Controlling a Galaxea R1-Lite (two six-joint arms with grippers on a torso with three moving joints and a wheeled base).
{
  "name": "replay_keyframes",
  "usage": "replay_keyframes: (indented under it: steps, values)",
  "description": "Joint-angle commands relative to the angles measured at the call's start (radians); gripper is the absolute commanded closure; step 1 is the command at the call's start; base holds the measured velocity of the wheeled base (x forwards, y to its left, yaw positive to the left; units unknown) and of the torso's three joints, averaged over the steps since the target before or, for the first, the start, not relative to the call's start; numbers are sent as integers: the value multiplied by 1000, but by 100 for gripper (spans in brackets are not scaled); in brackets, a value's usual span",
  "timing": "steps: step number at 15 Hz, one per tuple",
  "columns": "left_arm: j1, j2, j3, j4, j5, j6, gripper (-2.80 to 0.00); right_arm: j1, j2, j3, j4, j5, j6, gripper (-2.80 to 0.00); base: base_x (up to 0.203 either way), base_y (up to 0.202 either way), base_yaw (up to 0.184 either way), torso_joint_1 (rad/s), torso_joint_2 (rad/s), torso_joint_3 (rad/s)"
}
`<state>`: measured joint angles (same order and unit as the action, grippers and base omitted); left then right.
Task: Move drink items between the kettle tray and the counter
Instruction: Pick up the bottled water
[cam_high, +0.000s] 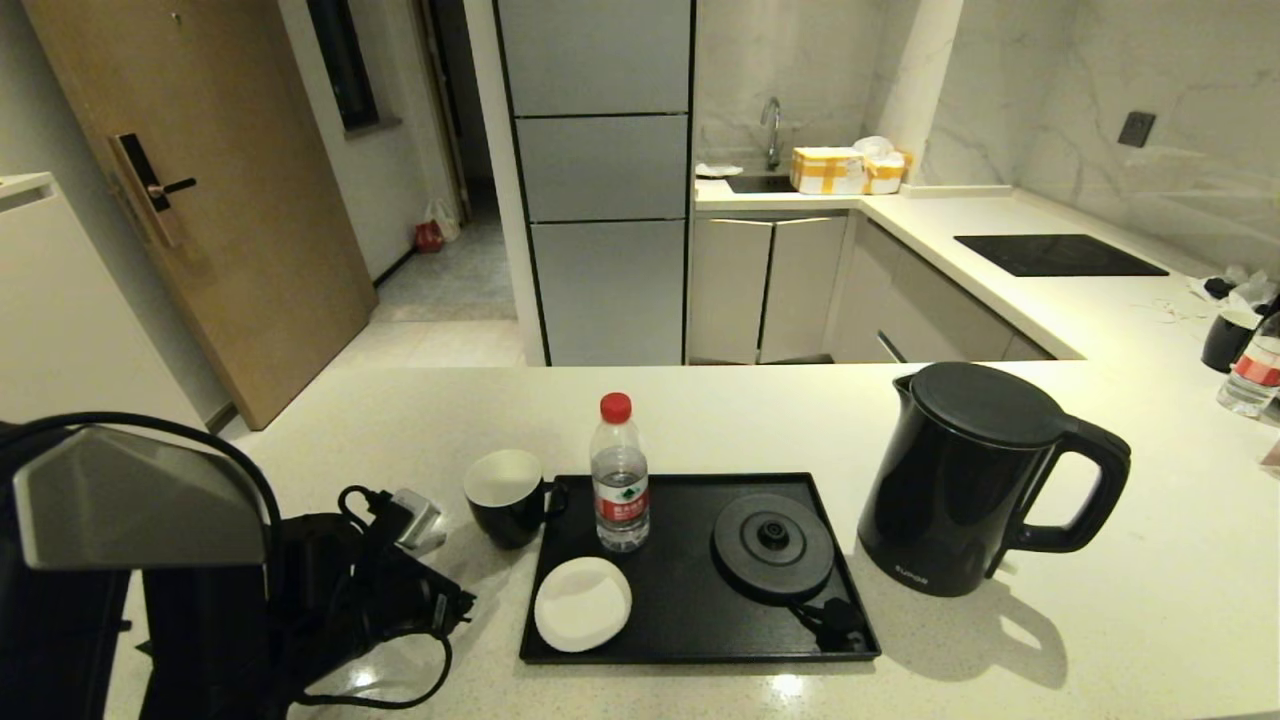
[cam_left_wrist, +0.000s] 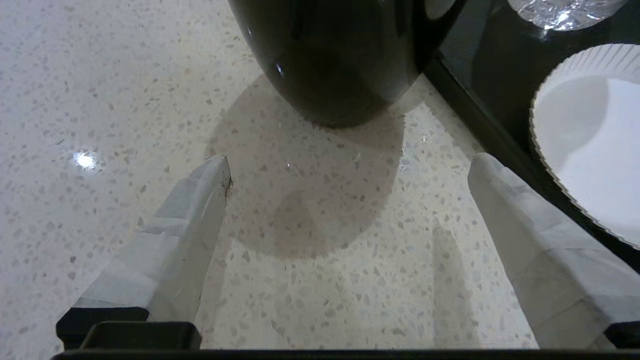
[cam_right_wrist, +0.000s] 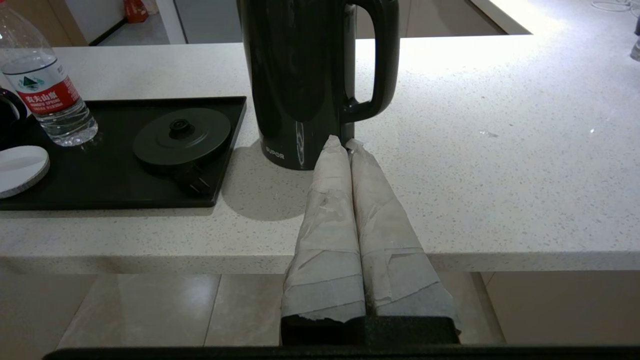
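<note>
The black kettle (cam_high: 980, 480) stands on the counter (cam_high: 1100, 640), just right of the kettle tray (cam_high: 680, 615). On the tray's back left part stands the red-capped bottle (cam_high: 620, 480). The black mug (cam_high: 508, 497) sits on the counter against the tray's left edge. My left gripper (cam_left_wrist: 350, 165) is open and low over the counter, just short of the mug (cam_left_wrist: 340, 55), with nothing between its fingers. My right gripper (cam_right_wrist: 344, 142) is shut and empty; it hangs off the counter's front edge, pointing at the kettle (cam_right_wrist: 300, 75).
On the tray lie the round kettle base disc (cam_high: 772, 545) with its plug and a white paper lid (cam_high: 582, 603). A second mug (cam_high: 1228, 340) and bottle (cam_high: 1255, 375) stand at the far right. The black hob (cam_high: 1060, 255) lies behind.
</note>
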<state>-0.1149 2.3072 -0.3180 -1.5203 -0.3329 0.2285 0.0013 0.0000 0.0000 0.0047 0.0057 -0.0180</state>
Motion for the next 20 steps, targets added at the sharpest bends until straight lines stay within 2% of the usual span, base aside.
replay_keyframes:
  steps: [1, 3, 5, 6, 9, 11, 12, 14, 15, 17, 20]
  values:
    - [1, -18, 14, -10, -3, 0, -280, 0, 1, 2, 0, 0, 0, 0, 0, 0, 0, 0, 0, 0]
    - [2, -107, 41, -10, -9, -12, -280, 0, 0, 2, 0, 2, 0, 0, 0, 0, 0, 0, 0, 0]
    - [3, -217, 102, -10, -9, -53, -280, 0, 0, 2, 0, 2, 0, 0, 0, 0, 0, 0, 0, 0]
    - [3, -247, 134, -10, -7, -74, 0, 0, 0, 2, 0, 2, 0, 0, 0, 0, 0, 0, 0, 0]
    - [29, -406, 192, -7, 60, -82, 0, 0, 1, 2, 0, 1, 0, 0, 0, 0, 0, 0, 0, 0]
    - [42, -582, 202, 65, 149, -83, 0, 0, 0, 2, 0, 2, 0, 0, 0, 0, 0, 0, 0, 0]
    - [49, -679, 177, 159, 183, -85, 0, 0, 0, 2, 0, 2, 0, 0, 0, 0, 0, 0, 0, 0]
    - [71, -958, 73, 486, 246, -101, 0, 0, 0, 2, 0, 1, 0, 0, 0, 0, 0, 0, 0, 0]
    - [80, -1067, -1, 690, 256, -126, 0, 0, 2, 2, 0, 2, 0, 0, 0, 0, 0, 0, 0, 0]
    - [98, -1292, -251, 1245, 267, -176, 0, 0, 1, 2, 0, 1, 0, 0, 0, 0, 0, 0, 0, 0]
    - [115, -1636, -576, 1895, 256, -220, 0, 0, 0, 2, 0, 0, 0, 0, 0, 0, 0, 0, 0, 0]
